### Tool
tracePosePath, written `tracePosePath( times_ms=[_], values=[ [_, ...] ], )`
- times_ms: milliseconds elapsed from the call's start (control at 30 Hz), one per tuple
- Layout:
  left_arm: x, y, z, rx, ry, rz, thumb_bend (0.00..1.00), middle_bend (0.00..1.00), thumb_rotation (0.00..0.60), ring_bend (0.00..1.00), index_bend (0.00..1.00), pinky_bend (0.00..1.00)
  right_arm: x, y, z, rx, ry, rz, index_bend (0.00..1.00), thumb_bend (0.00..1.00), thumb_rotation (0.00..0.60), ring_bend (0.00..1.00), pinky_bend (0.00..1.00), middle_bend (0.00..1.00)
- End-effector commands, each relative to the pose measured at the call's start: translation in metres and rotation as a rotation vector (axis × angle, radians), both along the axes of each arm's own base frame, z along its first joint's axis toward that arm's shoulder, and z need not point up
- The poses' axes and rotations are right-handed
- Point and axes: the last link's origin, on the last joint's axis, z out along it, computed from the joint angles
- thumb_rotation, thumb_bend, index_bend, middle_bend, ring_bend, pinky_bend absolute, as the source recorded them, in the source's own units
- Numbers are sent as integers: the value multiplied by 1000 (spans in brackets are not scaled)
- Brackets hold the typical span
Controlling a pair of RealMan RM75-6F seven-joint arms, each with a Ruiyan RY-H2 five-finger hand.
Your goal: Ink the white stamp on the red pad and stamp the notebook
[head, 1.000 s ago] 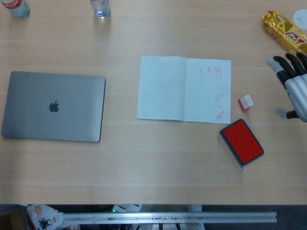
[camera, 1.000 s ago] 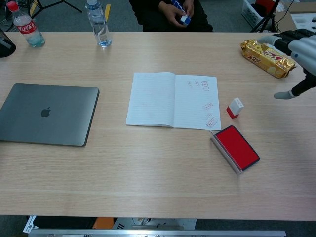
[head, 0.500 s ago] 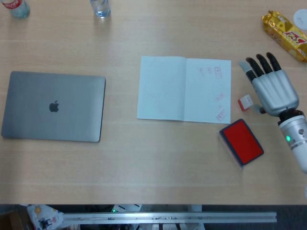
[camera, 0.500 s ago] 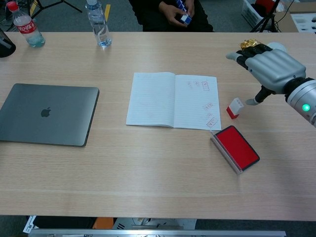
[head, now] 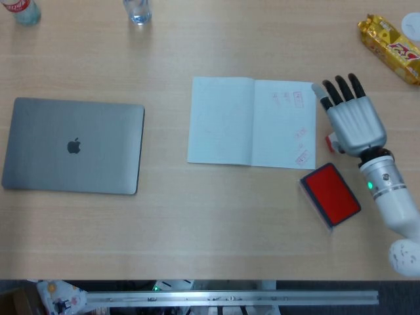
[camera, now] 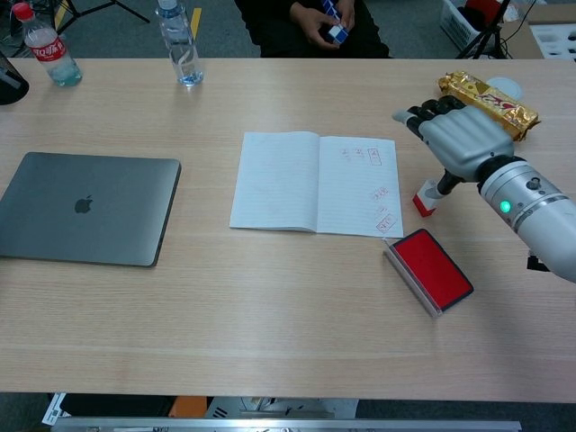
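One step underway: reaching. Notebook (head: 252, 121) open mid-table, pad (head: 331, 194) by its right corner. Right hand (head: 351, 118) spread, empty, over stamp (camera: 425, 200) beside notebook. Next: close fingers around stamp, lift.

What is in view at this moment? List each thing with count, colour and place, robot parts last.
notebook: 1, white, open at table centre, red stamp marks on its right page
white stamp: 1, white with red base, just right of the notebook, mostly under the robot hand
red pad: 1, red in a dark case, open, near the notebook's lower right corner
laptop: 1, grey, closed, table left
bottles: 2, clear plastic, far left edge
snack packet: 1, gold, far right
person: 1, dark clothes, seated beyond the table, holding a small cube
right robot hand: 1, grey with black fingertips, fingers spread, over the stamp; contact cannot be told
left robot hand: not in view
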Motion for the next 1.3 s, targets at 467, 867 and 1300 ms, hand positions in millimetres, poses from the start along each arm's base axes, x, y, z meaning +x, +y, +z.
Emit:
tracePosePath(
  times_ms=[467,867,1300],
  values=[
    [-3,0,0,-7,-3,4,324,0,600,0,0,0,-14,-4,-7,10,59,-35,59,16,600,0,40,122],
    [-5,-1,0,-5,-2,11,324,0,600,0,0,0,-26,-10,-2,0,97,-52,59,16,600,0,40,122],
    [-6,-2,1,-5,-1,15,324,0,600,0,0,0,-32,-8,2,19,108,-57,59,19,600,0,40,122]
  ],
)
